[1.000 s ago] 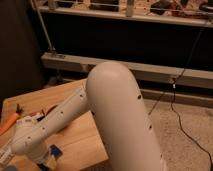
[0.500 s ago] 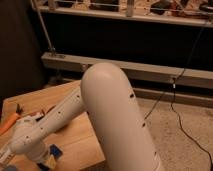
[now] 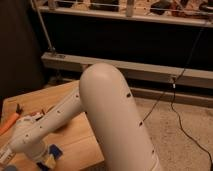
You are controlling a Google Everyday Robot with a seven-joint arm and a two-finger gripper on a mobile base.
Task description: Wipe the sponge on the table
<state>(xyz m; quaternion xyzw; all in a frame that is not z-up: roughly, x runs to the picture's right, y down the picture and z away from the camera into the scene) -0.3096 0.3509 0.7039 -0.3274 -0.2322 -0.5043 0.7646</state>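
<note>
Where the white arm (image 3: pixel 107 110) tapers down into the lower left of the frame, the claw (image 3: pixel 45 160) sits low over the worktop (image 3: pixel 75 137), partly cut off by the bottom edge, its jaws standing wide. Between its jaws a corner of the pale sponge (image 3: pixel 55 151) shows on the wood; whether the two touch is unclear. Farther left an orange object (image 3: pixel 7 125) is clipped by the frame edge. The arm's bulky elbow hides the worktop's right side, and a black cable (image 3: pixel 174 102) trails onto the floor (image 3: pixel 165 137).

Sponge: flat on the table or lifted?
Cannot tell: only a pale patch of the sponge shows between the gripper's fingers, lower left, over the table.
</note>
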